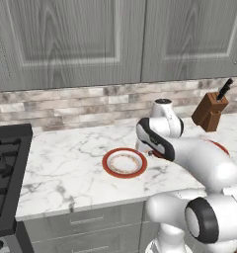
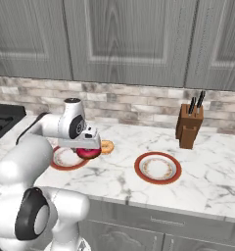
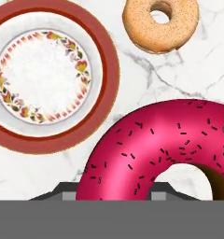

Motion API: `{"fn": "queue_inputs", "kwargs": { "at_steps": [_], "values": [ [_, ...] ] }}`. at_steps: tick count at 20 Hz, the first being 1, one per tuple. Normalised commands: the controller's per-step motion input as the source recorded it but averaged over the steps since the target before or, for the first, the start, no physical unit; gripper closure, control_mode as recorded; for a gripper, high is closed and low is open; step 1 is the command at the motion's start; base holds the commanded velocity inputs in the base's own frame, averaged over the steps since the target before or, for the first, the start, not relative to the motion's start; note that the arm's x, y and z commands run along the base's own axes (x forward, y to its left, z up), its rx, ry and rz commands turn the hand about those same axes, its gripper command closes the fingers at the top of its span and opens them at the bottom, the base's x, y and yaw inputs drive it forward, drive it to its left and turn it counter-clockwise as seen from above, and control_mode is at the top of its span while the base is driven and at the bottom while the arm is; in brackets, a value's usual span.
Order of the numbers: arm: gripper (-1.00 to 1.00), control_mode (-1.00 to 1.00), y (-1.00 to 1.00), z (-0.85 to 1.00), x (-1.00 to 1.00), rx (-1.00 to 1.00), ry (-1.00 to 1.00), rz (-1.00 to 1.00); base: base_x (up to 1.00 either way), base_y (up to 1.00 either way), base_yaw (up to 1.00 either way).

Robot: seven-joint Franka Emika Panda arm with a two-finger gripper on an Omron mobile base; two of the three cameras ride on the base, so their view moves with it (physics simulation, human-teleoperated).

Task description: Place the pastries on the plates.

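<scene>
Gripper (image 2: 88,148) pinches the pink doughnut (image 2: 89,152), held just above the marble desk (image 2: 207,171). In hand view the pink doughnut (image 3: 156,149) w/ dark sprinkles sits at 5 o'clock, near plate (image 3: 55,74) at 10 o'clock and plain doughnut (image 3: 159,23) at 1 o'clock, all three apart from each other. In right base view the plain doughnut (image 2: 106,146) lies on the desk just at 3 o'clock of the gripper; near plate (image 2: 65,158) at its 9 o'clock, partly behind the arm. Second plate (image 2: 158,167) sits well apart at 3 o'clock, bare. Knife block (image 2: 189,125) stands by the backsplash at 3 o'clock. Stove (image 1: 4,173) at the desk's left end in left base view.
</scene>
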Motion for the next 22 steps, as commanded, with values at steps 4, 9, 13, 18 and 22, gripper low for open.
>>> {"fn": "queue_inputs", "kwargs": {
  "at_steps": [4,9,13,18,22],
  "values": [
    [1.00,-1.00,1.00,0.03,0.00,0.00,0.00,0.09,0.00,0.00,0.00],
    [1.00,-1.00,0.99,0.00,0.08,-0.01,0.00,0.06,0.00,0.00,0.00],
    [1.00,-1.00,0.31,0.00,0.56,-0.02,0.05,0.01,0.00,0.00,0.00],
    [1.00,-1.00,0.01,-0.01,0.29,0.00,0.06,0.00,0.00,0.00,0.00],
    [1.00,-1.00,0.00,-0.07,0.31,0.00,0.09,0.00,0.00,0.00,0.00]
  ]
}}
